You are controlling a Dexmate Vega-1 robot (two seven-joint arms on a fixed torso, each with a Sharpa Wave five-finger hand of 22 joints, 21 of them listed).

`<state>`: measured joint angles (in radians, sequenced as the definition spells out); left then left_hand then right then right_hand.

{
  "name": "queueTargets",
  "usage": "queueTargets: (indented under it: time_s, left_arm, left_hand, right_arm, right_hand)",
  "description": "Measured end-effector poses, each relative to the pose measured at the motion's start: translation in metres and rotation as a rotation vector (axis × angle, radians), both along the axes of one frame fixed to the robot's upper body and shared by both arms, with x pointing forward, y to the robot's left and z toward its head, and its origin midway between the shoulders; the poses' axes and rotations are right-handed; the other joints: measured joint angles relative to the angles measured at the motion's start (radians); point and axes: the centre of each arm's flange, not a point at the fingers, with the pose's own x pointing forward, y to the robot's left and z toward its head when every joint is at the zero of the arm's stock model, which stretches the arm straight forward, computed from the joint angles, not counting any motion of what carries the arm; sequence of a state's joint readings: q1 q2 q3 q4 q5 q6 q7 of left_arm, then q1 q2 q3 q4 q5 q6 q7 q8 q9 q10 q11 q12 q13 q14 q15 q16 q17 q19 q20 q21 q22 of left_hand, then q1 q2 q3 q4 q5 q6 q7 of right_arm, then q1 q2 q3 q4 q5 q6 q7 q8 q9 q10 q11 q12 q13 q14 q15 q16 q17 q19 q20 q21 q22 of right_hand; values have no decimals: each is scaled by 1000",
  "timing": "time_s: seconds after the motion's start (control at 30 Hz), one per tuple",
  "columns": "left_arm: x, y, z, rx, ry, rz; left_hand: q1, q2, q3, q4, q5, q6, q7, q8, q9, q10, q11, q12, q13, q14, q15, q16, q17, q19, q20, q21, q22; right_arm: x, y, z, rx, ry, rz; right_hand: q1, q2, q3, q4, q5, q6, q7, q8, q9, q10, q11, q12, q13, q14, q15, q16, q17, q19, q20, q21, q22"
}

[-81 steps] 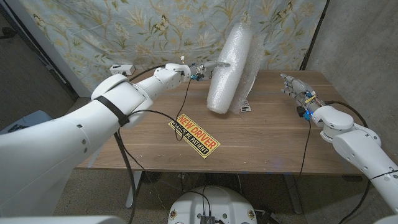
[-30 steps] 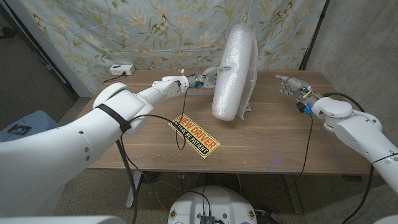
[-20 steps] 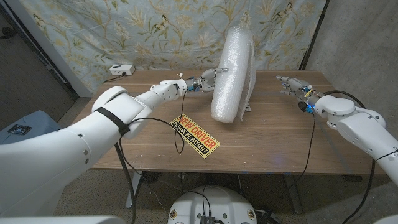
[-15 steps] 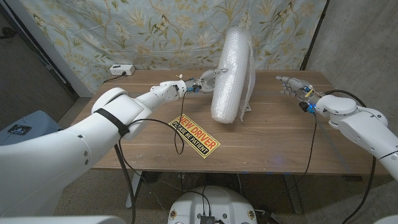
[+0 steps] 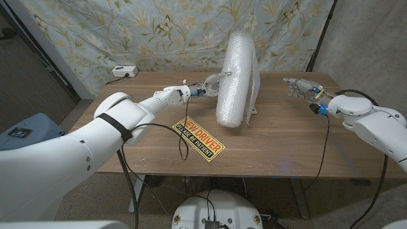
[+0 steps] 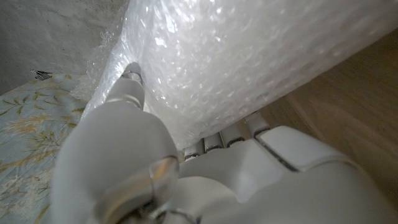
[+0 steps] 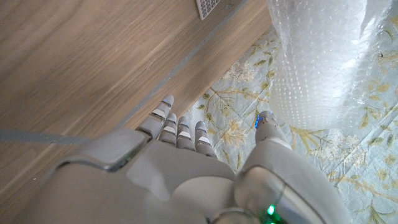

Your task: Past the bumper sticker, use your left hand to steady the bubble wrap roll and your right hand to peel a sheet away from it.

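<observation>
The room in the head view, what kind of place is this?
Probably a makeshift robot test or recording space, not a home: a floral cloth backdrop hangs behind a bare wooden table, a power strip sits at the table's far corner, and plain concrete-like walls flank it.

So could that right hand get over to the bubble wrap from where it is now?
Probably yes. The right hand hangs open beside the bubble wrap roll, apart from it, with only bare table between them. The left hand presses the roll's far side, out of the way.
</observation>
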<state>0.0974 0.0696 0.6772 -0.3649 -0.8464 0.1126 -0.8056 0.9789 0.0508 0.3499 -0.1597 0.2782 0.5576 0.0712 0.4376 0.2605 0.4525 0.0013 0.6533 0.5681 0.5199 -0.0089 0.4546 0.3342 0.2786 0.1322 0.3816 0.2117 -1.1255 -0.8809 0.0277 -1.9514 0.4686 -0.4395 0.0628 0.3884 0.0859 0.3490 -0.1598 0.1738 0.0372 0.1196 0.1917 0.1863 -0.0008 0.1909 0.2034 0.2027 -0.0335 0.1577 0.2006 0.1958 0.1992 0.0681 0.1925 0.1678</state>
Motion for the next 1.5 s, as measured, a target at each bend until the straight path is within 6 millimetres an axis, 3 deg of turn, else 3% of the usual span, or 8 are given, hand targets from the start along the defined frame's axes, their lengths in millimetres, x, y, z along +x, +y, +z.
queueTargets:
  time_s: [0.33, 0.77, 1.5]
  left_arm:
    - [3, -2, -7, -11, 35, 29]
    - [6, -5, -12, -16, 72, 53]
    - [9, -9, -15, -26, 109, 92]
  left_hand:
    - [0, 0, 5, -5, 0, 0, 0, 0, 0, 0, 0, -2, 1, 0, 0, 0, 0, 0, 0, 0, 0]
    - [0, 0, 5, -5, 5, 0, 0, 0, 0, 4, 4, -5, 14, 6, -2, 4, 3, 0, 0, 0, 0]
    - [0, 0, 9, -9, 15, 2, 2, 0, 0, 4, 3, -12, 19, 5, -2, 4, 0, 0, 0, 9, 0]
  right_arm:
    - [-14, 4, 6, -21, 10, 3]
    - [-32, 17, 14, -56, 19, 4]
    - [-42, 55, 19, -98, 53, 15]
  right_hand:
    - [4, -4, -4, 4, 0, 0, 0, 0, 0, 7, 15, 0, 0, 12, 23, 0, 2, 7, 19, 0, 0]
    - [4, -4, -7, 7, 0, 0, 0, 0, 0, 9, 23, 0, 0, 23, 48, 0, 2, 15, 65, 0, 0]
    - [13, -13, -7, 7, 0, 0, 0, 0, 0, 18, 25, 0, 0, 32, 50, 7, 2, 13, 80, 0, 2]
